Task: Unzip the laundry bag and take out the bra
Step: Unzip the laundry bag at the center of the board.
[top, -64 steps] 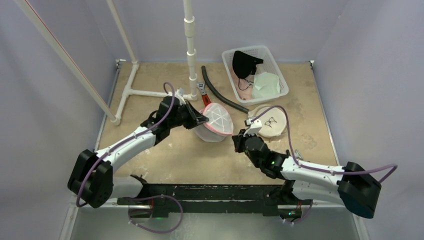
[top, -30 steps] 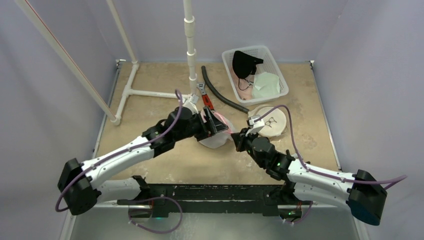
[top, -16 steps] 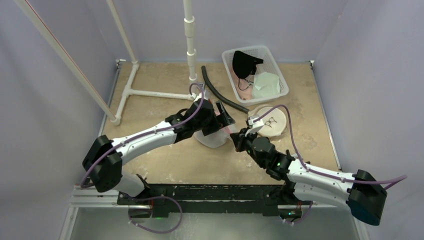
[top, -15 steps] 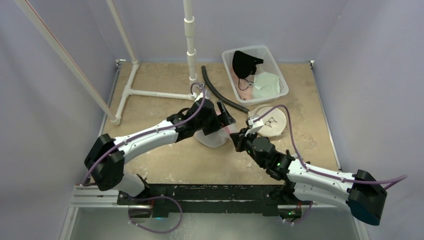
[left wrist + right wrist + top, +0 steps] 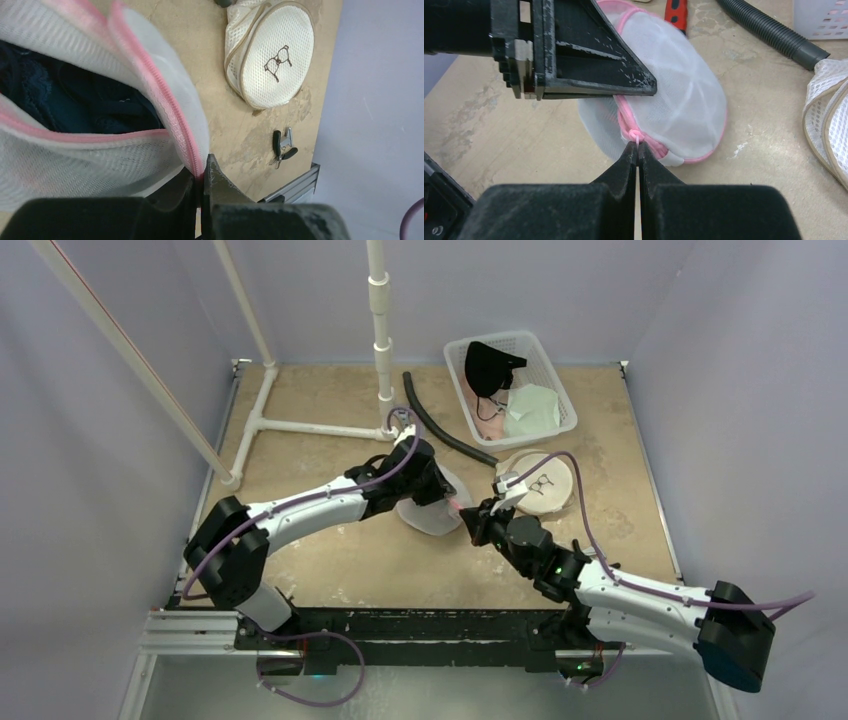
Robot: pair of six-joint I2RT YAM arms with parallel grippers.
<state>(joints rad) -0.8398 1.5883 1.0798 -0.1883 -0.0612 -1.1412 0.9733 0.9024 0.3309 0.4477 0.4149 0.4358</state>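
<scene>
Mid-desk, the left gripper [image 5: 202, 175] is clenched on the pink rim [image 5: 190, 150] of the laundry bag [image 5: 100, 160], probably soft, light mesh; the limp dark bra [image 5: 75, 105] lies inside. The right gripper [image 5: 638, 150] pinches the zipper pull [image 5: 636, 135], likely slippery.

table [image 5: 330, 565] | basket [image 5: 490, 339] | hose [image 5: 440, 432] | pipe frame [image 5: 300, 426] | laundry bag [image 5: 435, 516] | beige pouch [image 5: 545, 485]

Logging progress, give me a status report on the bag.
Left pincer shut on laundry bag rim. Right pincer shut on zipper pull. Bag partly open, bra inside. Nothing blocking.
</scene>
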